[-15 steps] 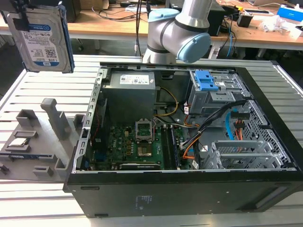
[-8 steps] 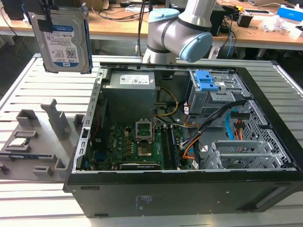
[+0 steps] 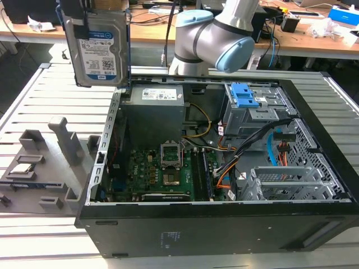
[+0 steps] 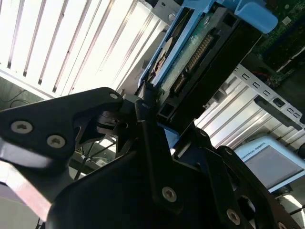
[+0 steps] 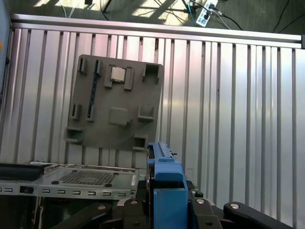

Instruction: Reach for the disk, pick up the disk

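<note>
The disk (image 3: 98, 49), a silver hard drive with a white-and-blue label and a blue frame, hangs upright in the air above the slatted table, off the far corner of the open computer case on the exterior view's left. My gripper (image 3: 94, 9) is shut on its upper end. In the second wrist view the disk (image 4: 198, 55) appears edge-on, its connector side showing, with the black fingers (image 4: 145, 112) clamped on its near end. In the first wrist view the disk's blue frame (image 5: 166, 183) sticks out from between the jaws.
The open black computer case (image 3: 213, 224) lies on the slatted metal table (image 3: 33, 95), with a motherboard, cables and a drive cage with blue latch tabs (image 3: 245, 96) inside. A grey fixture plate (image 3: 39, 174) carrying a small square chip (image 5: 117, 73) lies beside the case. Cluttered desks stand behind.
</note>
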{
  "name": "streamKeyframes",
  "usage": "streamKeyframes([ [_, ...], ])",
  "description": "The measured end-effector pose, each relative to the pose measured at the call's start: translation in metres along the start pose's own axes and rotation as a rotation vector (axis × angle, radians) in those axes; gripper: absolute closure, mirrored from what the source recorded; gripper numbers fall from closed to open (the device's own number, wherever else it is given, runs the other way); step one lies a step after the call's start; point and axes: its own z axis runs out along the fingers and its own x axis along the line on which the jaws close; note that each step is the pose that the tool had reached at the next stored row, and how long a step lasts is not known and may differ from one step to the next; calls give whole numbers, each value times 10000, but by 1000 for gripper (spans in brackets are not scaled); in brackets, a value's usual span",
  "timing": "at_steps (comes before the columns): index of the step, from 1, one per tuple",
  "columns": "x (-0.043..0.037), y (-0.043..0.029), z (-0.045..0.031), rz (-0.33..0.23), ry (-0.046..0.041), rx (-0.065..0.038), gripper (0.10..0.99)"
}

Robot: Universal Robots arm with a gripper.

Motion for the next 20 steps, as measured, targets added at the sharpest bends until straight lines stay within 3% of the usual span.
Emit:
streamKeyframes([
  [2,8,-150,-12,-1,8,1,722],
  [16,42,-817,-71,4,37,-3,722],
  [20,55,-1062,-93,4,46,-3,722],
])
